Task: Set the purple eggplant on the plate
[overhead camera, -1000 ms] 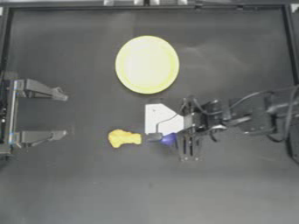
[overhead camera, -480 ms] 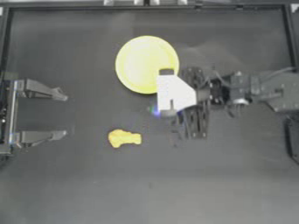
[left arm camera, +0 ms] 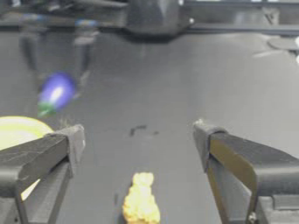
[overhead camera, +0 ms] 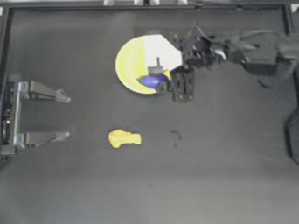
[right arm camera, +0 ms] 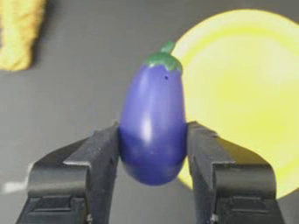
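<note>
The purple eggplant (right arm camera: 153,127) is pinched between the jaws of my right gripper (right arm camera: 153,151), green stem pointing away from the wrist. From above, the eggplant (overhead camera: 152,81) hangs over the near edge of the pale yellow plate (overhead camera: 131,65), with the right gripper (overhead camera: 158,78) reaching in from the right and covering part of the plate. The left wrist view shows the eggplant (left arm camera: 55,93) lifted in the air above the plate (left arm camera: 15,131). My left gripper (overhead camera: 58,116) is at the left side, open.
A yellow lumpy toy (overhead camera: 123,138) lies on the dark table toward the front, left of centre, also visible as the yellow toy (left arm camera: 140,201) between the left jaws' view and the toy (right arm camera: 20,35) beyond the eggplant.
My right gripper has carried the eggplant from beside the yellow toy up and back, arriving over the plate's near edge. The left arm has moved slightly to the right.
</note>
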Controlling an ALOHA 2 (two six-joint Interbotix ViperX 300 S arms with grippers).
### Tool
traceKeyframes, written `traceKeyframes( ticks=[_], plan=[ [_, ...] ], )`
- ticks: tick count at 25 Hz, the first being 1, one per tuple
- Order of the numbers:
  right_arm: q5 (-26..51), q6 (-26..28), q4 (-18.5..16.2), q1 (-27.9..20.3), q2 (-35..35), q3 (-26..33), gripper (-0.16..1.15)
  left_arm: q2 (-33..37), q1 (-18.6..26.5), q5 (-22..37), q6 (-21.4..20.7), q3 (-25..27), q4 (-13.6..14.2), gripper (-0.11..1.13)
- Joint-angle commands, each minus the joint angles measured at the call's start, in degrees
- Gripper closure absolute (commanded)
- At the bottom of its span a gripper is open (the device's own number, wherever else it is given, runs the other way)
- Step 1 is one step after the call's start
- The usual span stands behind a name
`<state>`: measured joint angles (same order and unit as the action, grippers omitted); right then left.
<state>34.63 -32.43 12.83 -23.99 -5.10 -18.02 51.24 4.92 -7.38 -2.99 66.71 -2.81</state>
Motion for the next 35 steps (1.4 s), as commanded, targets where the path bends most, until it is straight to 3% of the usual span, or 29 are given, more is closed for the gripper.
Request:
traceKeyframes(
  ticks=[1,5,11,26,30,35],
  plan=[
    [0.09,-4.75,4.48,-3.08,-2.02,4.31,0.75,-0.79,0.09,-0.35,0.18,-0.62,-0.18,-0.01],
    [1.32,-7.91,5.54,-5.54,-6.33,8.09,0.75,-0.97,0.18,-0.26,0.18,-0.7,-0.09,-0.01],
    [1.93,-8.44,5.27,-6.94,-11.16,11.51,0.75,-1.05,0.09,-0.35,0.18,-0.62,-0.18,-0.01],
    [2.29,-8.44,5.63,-6.68,-15.91,13.45,0.71,-1.05,0.7,-0.35,0.18,-0.53,-0.18,-0.01],
    [2.55,-8.61,5.19,-6.59,-16.52,13.97,0.56,-1.05,0.79,-0.44,0.18,-0.26,-0.18,-0.01],
    [4.04,-10.63,5.54,-6.68,-16.88,14.41,0.1,-1.05,0.88,-0.35,0.18,-0.26,-0.18,-0.01]
  ],
)
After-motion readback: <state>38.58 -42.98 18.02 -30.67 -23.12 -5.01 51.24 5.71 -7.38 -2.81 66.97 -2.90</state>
